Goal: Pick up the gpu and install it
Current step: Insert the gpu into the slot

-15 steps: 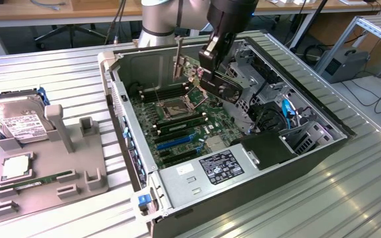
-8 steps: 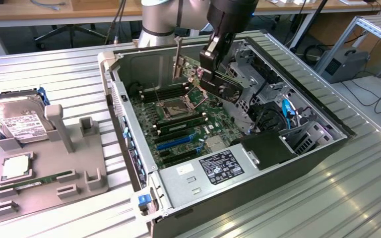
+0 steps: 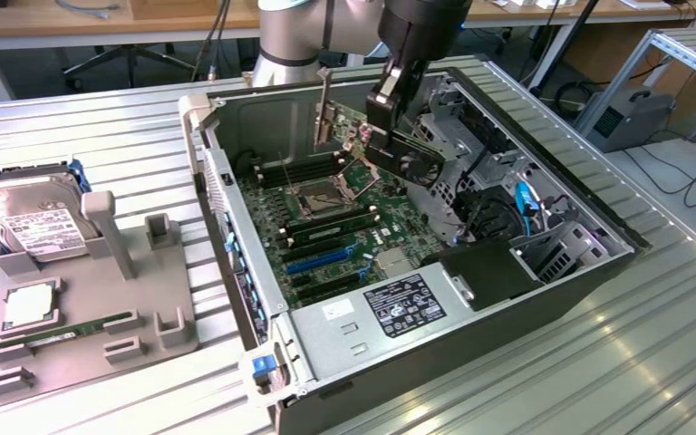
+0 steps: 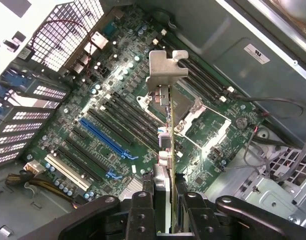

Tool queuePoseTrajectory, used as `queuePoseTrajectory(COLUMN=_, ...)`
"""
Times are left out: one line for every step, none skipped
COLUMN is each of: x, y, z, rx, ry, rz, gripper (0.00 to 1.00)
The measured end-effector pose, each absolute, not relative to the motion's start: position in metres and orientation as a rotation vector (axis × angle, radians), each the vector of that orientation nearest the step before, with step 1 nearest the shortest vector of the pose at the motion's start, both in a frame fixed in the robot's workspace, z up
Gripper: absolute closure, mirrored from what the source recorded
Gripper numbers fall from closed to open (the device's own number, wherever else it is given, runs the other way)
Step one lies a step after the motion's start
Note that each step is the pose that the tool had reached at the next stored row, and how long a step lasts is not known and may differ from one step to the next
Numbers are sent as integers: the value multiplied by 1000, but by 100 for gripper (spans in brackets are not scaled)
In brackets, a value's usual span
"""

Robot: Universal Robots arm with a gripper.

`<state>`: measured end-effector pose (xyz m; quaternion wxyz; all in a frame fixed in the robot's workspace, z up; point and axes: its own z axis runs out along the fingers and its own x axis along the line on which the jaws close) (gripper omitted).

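The gpu (image 3: pixel 406 159), a dark card with a black cooler, hangs in the air over the motherboard (image 3: pixel 323 217) inside the open computer case (image 3: pixel 445 326). Its narrow silver bracket (image 3: pixel 323 107) stands up at the end toward the exterior view's left. My gripper (image 3: pixel 387 111) is shut on the card's upper edge. In the wrist view the gpu (image 4: pixel 166 150) shows edge-on between my gripper (image 4: pixel 166 215) fingers, with the bracket (image 4: pixel 167 70) at its far end. It hovers above the board's processor socket side, away from the long blue slot (image 4: pixel 105 137), and touches nothing.
A grey fixture (image 3: pixel 94 317) at the exterior view's left carries a hard drive (image 3: pixel 33 217), a processor (image 3: pixel 32 304) and a green memory stick (image 3: pixel 64 331). Drive cages and cables (image 3: pixel 506 208) crowd the case's right side. The case walls rise around the board.
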<state>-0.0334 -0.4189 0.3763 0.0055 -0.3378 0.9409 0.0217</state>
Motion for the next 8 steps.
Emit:
queuePoseTrajectory(x=-33, y=-419, z=376, rx=-1062, ry=2944, rz=68, gripper=73)
queuePoseTrajectory(x=-33, y=-419, z=376, rx=-1066, ry=2943, rz=68, gripper=73)
queuePoseTrajectory(x=-33, y=-419, z=376, rx=-1071, ry=2941, rz=68, gripper=73)
queuePoseTrajectory(x=-33, y=-419, z=376, rx=-1075, ry=2940, rz=68, gripper=73)
queuePoseTrajectory(x=-33, y=-419, z=376, rx=-1079, ry=2938, rz=68, gripper=73)
queuePoseTrajectory(x=-33, y=-419, z=376, rx=-1083, ry=2937, rz=68, gripper=73)
queuePoseTrajectory(x=-33, y=-419, z=376, rx=-1086, ry=2936, rz=68, gripper=73)
queuePoseTrajectory(x=-33, y=-419, z=376, rx=-1091, ry=2934, rz=68, gripper=73)
